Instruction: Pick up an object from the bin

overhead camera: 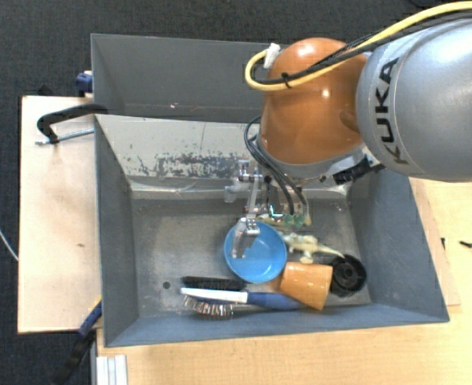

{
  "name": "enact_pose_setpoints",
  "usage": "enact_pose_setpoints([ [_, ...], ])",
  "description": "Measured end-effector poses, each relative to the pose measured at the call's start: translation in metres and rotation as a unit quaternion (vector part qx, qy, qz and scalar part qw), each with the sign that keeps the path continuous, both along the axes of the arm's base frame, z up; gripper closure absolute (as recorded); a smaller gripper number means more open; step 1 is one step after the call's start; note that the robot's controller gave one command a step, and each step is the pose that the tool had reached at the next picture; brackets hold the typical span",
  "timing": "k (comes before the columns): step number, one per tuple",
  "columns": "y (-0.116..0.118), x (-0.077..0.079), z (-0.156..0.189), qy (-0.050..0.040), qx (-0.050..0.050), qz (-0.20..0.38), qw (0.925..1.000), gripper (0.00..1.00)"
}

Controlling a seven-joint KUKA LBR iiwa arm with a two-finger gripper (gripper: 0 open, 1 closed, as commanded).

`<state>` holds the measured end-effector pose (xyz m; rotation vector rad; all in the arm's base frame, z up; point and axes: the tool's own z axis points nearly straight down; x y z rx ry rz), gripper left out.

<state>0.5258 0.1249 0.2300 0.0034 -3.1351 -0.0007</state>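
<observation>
My gripper (248, 233) hangs in the middle of the bin, its metal fingers pointing down onto the upper left part of a round blue lid (258, 257). One fingertip rests over the lid's surface. An orange-brown cup (307, 284) lies on its side just right of the lid, near the front wall. A brush with a blue handle and white back (228, 299) lies along the front wall below the lid. I cannot tell whether anything is between the fingers.
A black round part (349, 275) lies right of the cup, with a pale cream piece (308, 249) above it. A black comb-like strip (210, 283) sits by the brush. The arm's orange cover looms over the bin's back right.
</observation>
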Motion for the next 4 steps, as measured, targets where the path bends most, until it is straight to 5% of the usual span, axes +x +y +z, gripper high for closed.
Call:
enact_pose_setpoints([
  [1, -0.068, -0.01, -0.131, -0.0023, 0.001, 0.264, 0.9645, 0.0],
  [2, -0.092, -0.019, -0.149, -0.0309, 0.003, 0.375, 0.9267, 0.0],
  [3, -0.103, -0.025, -0.153, -0.0169, -0.002, 0.374, 0.9275, 1.0],
  [4, -0.096, -0.008, -0.009, -0.0088, 0.0, 0.54, 0.8419, 1.0],
])
